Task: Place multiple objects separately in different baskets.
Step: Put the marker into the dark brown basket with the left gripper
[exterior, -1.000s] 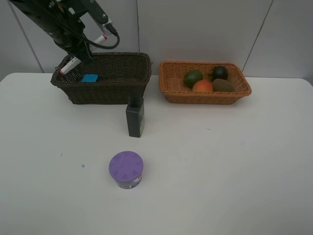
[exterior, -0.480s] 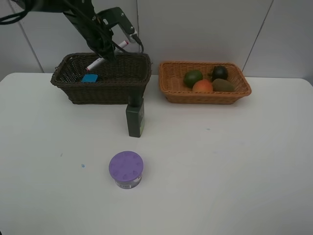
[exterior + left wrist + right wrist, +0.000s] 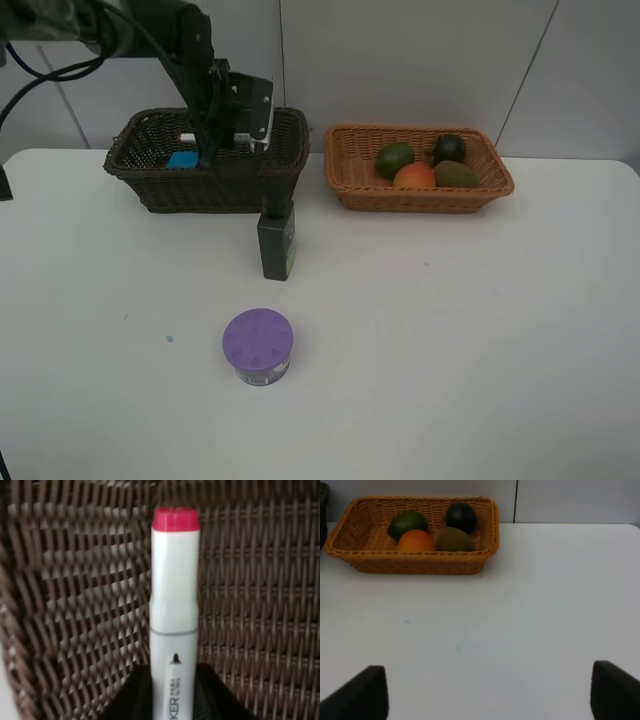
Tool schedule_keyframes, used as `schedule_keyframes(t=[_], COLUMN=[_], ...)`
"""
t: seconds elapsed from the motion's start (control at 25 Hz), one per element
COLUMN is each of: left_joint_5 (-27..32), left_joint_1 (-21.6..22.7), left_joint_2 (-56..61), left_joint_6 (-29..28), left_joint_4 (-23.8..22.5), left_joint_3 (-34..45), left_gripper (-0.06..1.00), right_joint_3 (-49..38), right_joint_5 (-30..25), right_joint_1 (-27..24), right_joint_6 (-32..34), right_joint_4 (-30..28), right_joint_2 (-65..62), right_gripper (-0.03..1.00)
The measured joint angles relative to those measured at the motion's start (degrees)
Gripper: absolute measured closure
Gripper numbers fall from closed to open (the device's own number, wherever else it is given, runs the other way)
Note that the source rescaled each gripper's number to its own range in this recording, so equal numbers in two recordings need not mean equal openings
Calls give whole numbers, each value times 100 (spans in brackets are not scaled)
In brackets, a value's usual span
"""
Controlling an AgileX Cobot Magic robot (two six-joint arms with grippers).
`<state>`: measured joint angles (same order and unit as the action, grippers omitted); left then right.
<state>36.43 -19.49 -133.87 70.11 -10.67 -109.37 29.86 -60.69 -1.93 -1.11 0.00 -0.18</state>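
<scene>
The white red-capped marker was clamped between the left fingers inside the dark brown basket — set by the table's far edge; the right fingers were spread apart above the table.

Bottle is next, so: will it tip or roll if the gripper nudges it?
Probably tippy: the bottle stands upright, tall on a narrow base, so a high push could topple it. Rolling seems unlikely, since its sides look flat. It looks rigid, so a grip on those sides should hold.
</scene>
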Motion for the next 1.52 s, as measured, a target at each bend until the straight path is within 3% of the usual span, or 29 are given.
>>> schedule_keyframes(t=[0.16, 0.52, 0.72, 0.96, 1.0, 1.04, 1.16, 1.2, 1.32, 1.52], left_joint_5=[0, 75, 153, 199, 193, 178, -97, -162, -257, -257], left_joint_1=[-4, -40, -40, -40, -40, -40, -40, -40, -40, -40], left_joint_2=[-49, -90, -90, -90, -90, -90, -90, -90, -90, -90], left_joint_6=[36, -4, -485, -1567, -1598, -1618, -1634, -1634, -1557, -1163], left_joint_4=[223, 268, 268, 274, 274, 274, 280, 284, 284, 284], left_joint_3=[0, 0, 0, 0, 0, 0, 0, 0, 0, 0], left_gripper=[92, 92, 92, 92, 87, 75, 28, 17, 7, 6], right_joint_3=[0, 0, 0, 0, 0, 0, 0, 0, 0, 0], right_joint_5=[0, 0, 0, 0, 0, 0, 0, 0, 0, 0], right_joint_1=[0, 0, 0, 0, 0, 0, 0, 0, 0, 0], right_joint_6=[0, 0, 0, 0, 0, 0, 0, 0, 0, 0], right_joint_4=[0, 0, 0, 0, 0, 0, 0, 0, 0, 0], right_joint_2=[0, 0, 0, 0, 0, 0, 0, 0, 0, 0], right_gripper=[3, 3, 3, 3, 3, 3, 3, 3, 3, 3])
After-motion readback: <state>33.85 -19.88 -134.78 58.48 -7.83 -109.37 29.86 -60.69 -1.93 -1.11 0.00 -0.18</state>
